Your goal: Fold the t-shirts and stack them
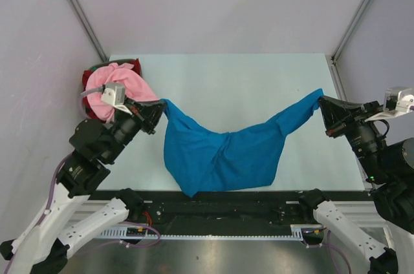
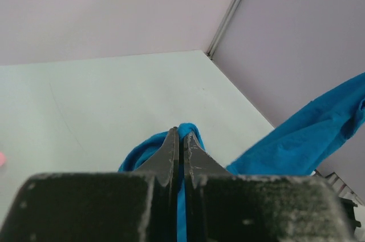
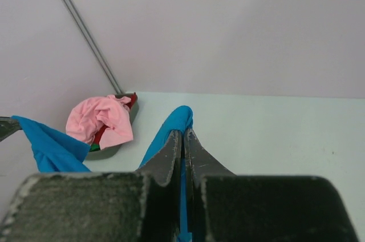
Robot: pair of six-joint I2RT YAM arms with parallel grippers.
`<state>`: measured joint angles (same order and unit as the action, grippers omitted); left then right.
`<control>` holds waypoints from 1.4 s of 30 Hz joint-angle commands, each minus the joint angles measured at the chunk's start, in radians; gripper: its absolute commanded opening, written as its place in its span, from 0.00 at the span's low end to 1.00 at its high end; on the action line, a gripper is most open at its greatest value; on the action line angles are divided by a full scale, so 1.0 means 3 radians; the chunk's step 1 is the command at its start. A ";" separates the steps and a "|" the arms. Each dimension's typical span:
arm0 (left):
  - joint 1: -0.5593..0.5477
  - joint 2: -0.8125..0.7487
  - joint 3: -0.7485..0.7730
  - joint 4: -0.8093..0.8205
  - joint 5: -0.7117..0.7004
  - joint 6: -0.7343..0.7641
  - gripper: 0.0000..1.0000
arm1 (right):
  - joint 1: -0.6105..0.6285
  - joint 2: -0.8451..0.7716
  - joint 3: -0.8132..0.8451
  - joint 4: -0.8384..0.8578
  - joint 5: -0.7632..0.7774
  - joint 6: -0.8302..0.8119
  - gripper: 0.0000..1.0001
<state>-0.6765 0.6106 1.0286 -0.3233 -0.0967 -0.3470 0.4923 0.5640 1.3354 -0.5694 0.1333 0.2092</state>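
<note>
T-shirts, left to right: a light pink crumpled cloth t-shirt [image 1: 124,77] sits heaped on a dark red cloth t-shirt [image 1: 87,82] in the dark grey basket [image 3: 108,152] at the far-left table corner, parked there as the waiting pile, apart from the work area. Just beside it, the left gripper [image 1: 160,107] has its jaws pressed together on one end of the bright blue soft cloth t-shirt [image 1: 220,158]; the wrist view shows blue fabric pinched between the tips. The blue shirt hangs between both arms, ends lifted and the middle sagging in a bunched V onto the pale green flat table [image 1: 246,80], probably held this way to pull it open before laying it flat for folding. The right gripper [image 1: 322,102] is clamped the same way on the opposite end, near the right table edge. Edges: the shirt's lowest point reaches the near table edge, so it could slip over; the right hold is close to the right edge, the left hold close to the basket, so there is little room to stretch wider. Open room: bare table surface lies beyond the shirt toward the back wall, likely the best space for spreading.
</note>
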 commanded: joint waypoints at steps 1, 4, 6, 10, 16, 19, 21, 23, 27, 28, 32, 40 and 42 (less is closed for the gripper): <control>0.0010 0.0504 0.0415 0.0147 -0.0056 0.0092 0.00 | -0.0025 -0.0014 0.0170 0.0358 -0.0040 -0.0048 0.00; 0.0021 0.1439 0.1021 -0.0026 -0.0260 0.0149 0.00 | -0.0056 0.0307 0.0385 0.0344 -0.0035 0.0003 0.00; 0.0138 0.2351 0.1477 -0.0341 -0.0348 0.0068 0.00 | -0.0071 0.0675 0.0498 0.0226 0.0117 0.0044 0.00; 0.0567 0.4184 0.3315 -0.1354 0.0086 -0.0392 0.00 | 0.0046 0.1585 0.0927 -0.0340 0.1051 0.0023 0.00; 0.0547 0.5890 0.4079 -0.2093 -0.0224 -0.0362 0.05 | 0.0113 0.2073 0.0668 -0.0691 0.1759 0.0223 0.00; 0.0537 0.5926 0.3787 -0.2000 -0.0408 -0.0469 0.49 | 0.0098 0.2087 0.0437 -0.0623 0.1871 0.0264 0.00; 0.0491 0.5590 0.3583 -0.1970 -0.0556 -0.0561 0.86 | 0.0067 0.2164 0.0422 -0.0648 0.1984 0.0203 0.00; 0.0298 0.4807 0.2879 -0.1503 -0.0557 -0.0572 1.00 | 0.0011 0.2180 0.0402 -0.0649 0.2010 0.0218 0.00; -0.0244 0.3632 0.1829 -0.1096 -0.0680 -0.0734 1.00 | -0.0056 0.2129 0.0279 -0.0536 0.1923 0.0248 0.00; -0.0443 0.3468 0.1539 -0.1065 -0.0649 -0.0796 1.00 | -0.0056 0.2139 0.0274 -0.0521 0.1872 0.0254 0.00; -0.0899 0.2829 0.0995 -0.1024 -0.0884 -0.1062 1.00 | -0.0051 0.2134 0.0274 -0.0490 0.1841 0.0259 0.00; -0.1369 0.2888 0.0529 -0.0835 -0.0757 -0.1145 1.00 | -0.0046 0.2088 0.0273 -0.0541 0.1800 0.0310 0.00; -0.1472 0.3128 0.0575 -0.0743 -0.0716 -0.1119 1.00 | -0.0051 0.2083 0.0268 -0.0572 0.1810 0.0325 0.00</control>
<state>-1.0569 1.4582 1.2091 -0.6060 -0.3195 -0.6559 0.4774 1.2221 1.4147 -0.7570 0.6651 0.2848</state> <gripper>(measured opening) 0.996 0.011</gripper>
